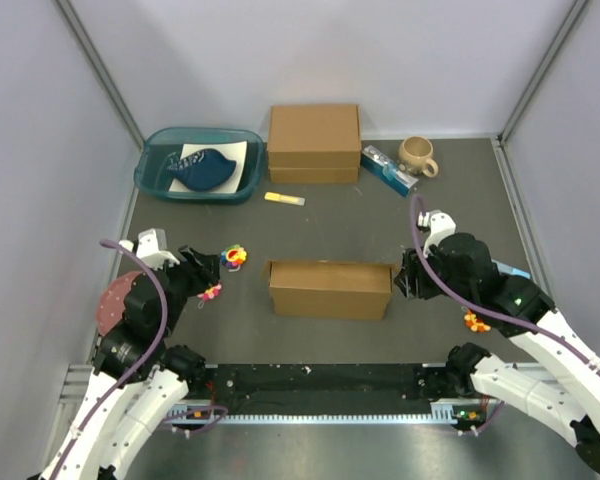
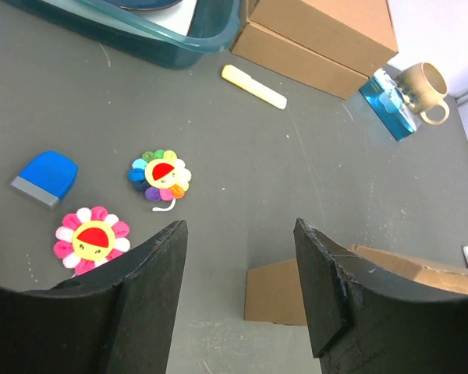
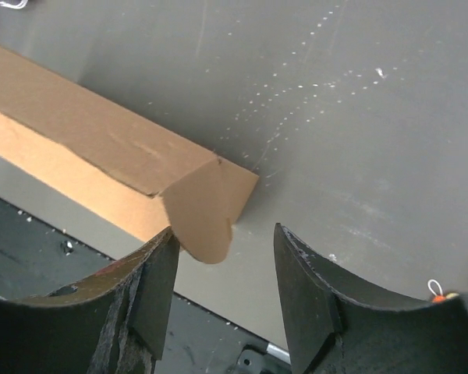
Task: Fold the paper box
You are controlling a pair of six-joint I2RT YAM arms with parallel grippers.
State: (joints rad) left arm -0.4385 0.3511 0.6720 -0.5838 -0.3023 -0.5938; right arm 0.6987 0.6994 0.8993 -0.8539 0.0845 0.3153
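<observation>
The paper box (image 1: 330, 288) lies near the table's middle as a long, shallow brown cardboard shape. My left gripper (image 1: 206, 274) hovers just off its left end, open with nothing between the fingers. In the left wrist view the box's left end and long edge show past the left gripper (image 2: 240, 234). My right gripper (image 1: 406, 276) is at the box's right end. It stands open in the right wrist view (image 3: 226, 238), and a rounded end tab (image 3: 205, 218) of the box hangs just beside its left finger (image 3: 157, 288), ungripped.
A thicker closed cardboard box (image 1: 314, 142) stands at the back, with a teal tray (image 1: 156, 176) on its left. To its right are a blue packet (image 1: 388, 168) and a mug (image 1: 417, 156). A yellow marker (image 1: 284, 199), two flower toys (image 1: 234, 257) (image 1: 210, 292) and a blue eraser (image 2: 45, 178) lie loose.
</observation>
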